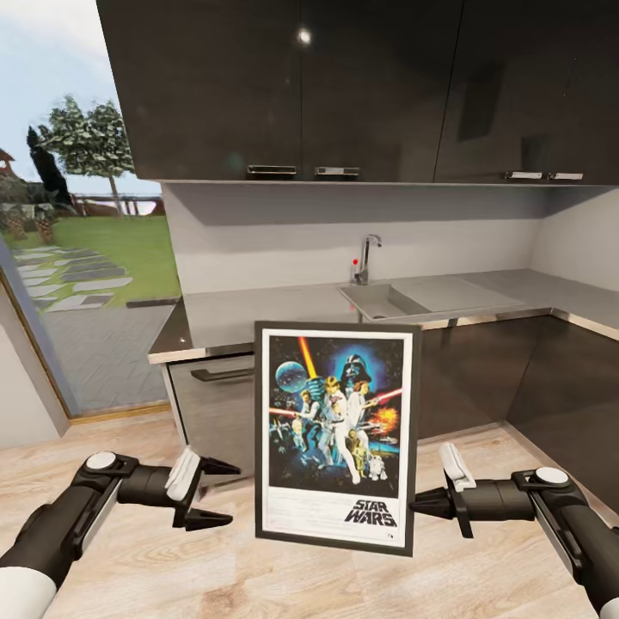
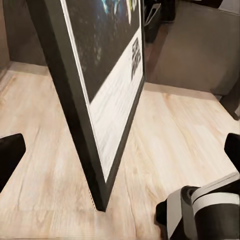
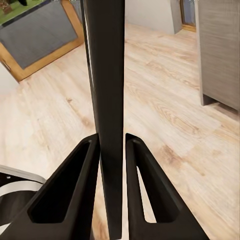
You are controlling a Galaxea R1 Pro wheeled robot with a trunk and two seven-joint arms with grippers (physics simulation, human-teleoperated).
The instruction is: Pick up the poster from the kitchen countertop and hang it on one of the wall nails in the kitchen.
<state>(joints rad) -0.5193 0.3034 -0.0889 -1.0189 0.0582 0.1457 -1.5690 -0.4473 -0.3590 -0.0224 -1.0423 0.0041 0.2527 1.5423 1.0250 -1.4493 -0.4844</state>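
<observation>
Home kitchen, grey countertop [image 1: 258, 314] w/ sink [image 1: 380, 301] & tap [image 1: 366, 258], dark cabinets [image 1: 284, 86] (garden outside)

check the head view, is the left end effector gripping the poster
No: the left end effector hangs open beside the poster, with a gap between its fingertips and the frame's edge.

Dark wall cabinets [image 1: 344, 86] above; wood floor [image 1: 258, 567]; garden window [image 1: 77, 223].
</observation>
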